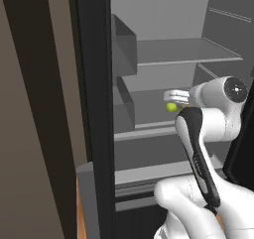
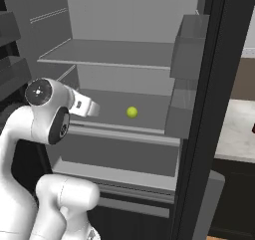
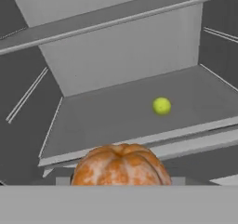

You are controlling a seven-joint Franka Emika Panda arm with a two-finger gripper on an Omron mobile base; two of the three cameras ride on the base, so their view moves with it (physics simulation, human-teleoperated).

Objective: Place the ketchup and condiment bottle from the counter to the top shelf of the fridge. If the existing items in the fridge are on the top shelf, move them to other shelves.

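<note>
**Orange fruit in the hand at the middle shelf of the open fridge**

Orange, ribbed and mottled, the orange fruit (image 3: pixel 121 165) sits at the very bottom of the hand view, right where the finger tips belong. It hangs in front of the shelf lip and covers the fingers. The gripper (image 2: pixel 88 108) is closed on it at roughly half its spread; in the left base view a sliver of orange shows by the hand.

White arm (image 1: pixel 198 149) reaches into the fridge at the level of the middle shelf (image 3: pixel 107 121), with the hand near the shelf's front edge.

Small yellow-green ball (image 2: pixel 131 112) lies alone on the middle shelf, further in than the hand and well apart from the held fruit.

Top shelf (image 2: pixel 114 52) runs above, a flat grey slab with a pale front edge.

Fridge door (image 1: pixel 94 84) stands open, dark on its edge, with grey door bins (image 2: pixel 187 40) mounted one above another on its inner face.

Pale counter (image 2: pixel 234 129) shows past the door in the right base view. A small dark red shape (image 2: pixel 252 129) sits at the picture's edge there; too small and cut off to say whether it is the ketchup or the condiment bottle.
</note>
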